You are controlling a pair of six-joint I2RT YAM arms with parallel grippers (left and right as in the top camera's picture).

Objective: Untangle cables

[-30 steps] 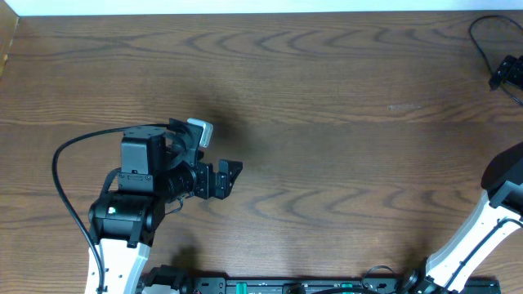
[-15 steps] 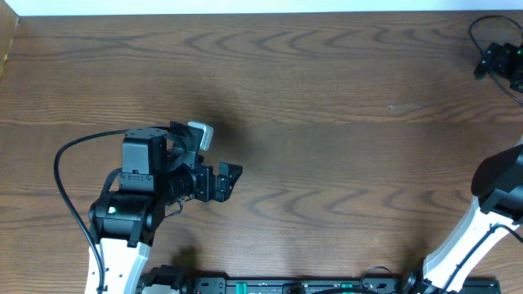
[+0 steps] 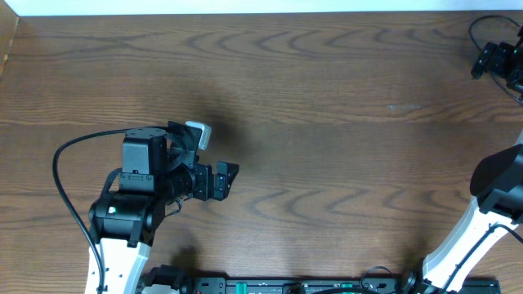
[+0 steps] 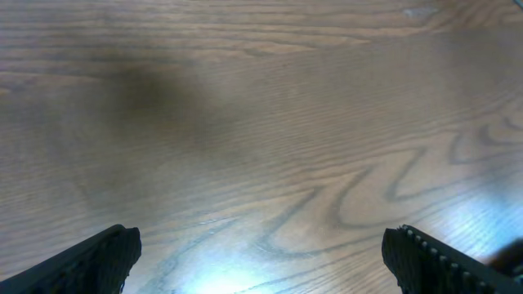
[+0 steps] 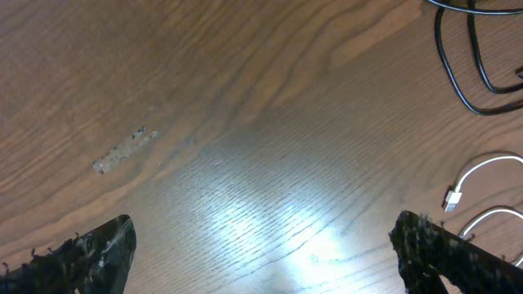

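The left claw (image 4: 261, 260) gapes wide; the right claw (image 5: 263, 257) too.

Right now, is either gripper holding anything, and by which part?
Nothing is held. The left gripper and right gripper are open; the white cable lies untouched.

Robot test bench: wood-grain table (image 3: 327, 98), mounted arms (image 3: 122, 216).
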